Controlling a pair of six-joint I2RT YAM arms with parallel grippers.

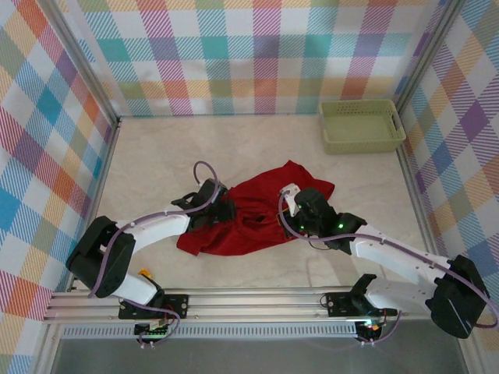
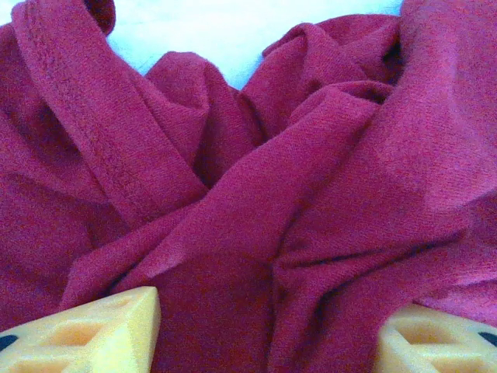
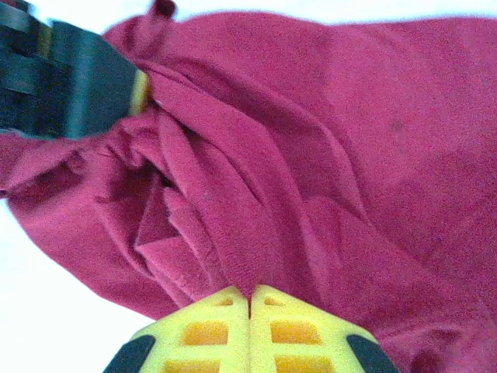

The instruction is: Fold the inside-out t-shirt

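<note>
The inside-out t-shirt [image 1: 261, 212] lies crumpled in a deep-red heap at the middle of the table. My left gripper [image 1: 224, 212] is at the heap's left side. In the left wrist view its yellow fingers [image 2: 101, 330] stand wide apart, open, with rumpled red cloth [image 2: 311, 194] lying between and beyond them. My right gripper [image 1: 300, 216] is at the heap's right side. Its two yellow fingers [image 3: 210, 330] are pressed together, and the right gripper [image 3: 250, 292] is shut on a narrow fold of the t-shirt [image 3: 326, 140]. The left gripper's dark body [image 3: 70, 81] shows at the cloth's far side.
A pale green plastic basket [image 1: 362, 125] stands at the back right corner. Plaid walls close the table on three sides. Bare pale tabletop [image 1: 171, 148] lies behind and to the left of the shirt, and a metal rail [image 1: 249, 300] runs along the near edge.
</note>
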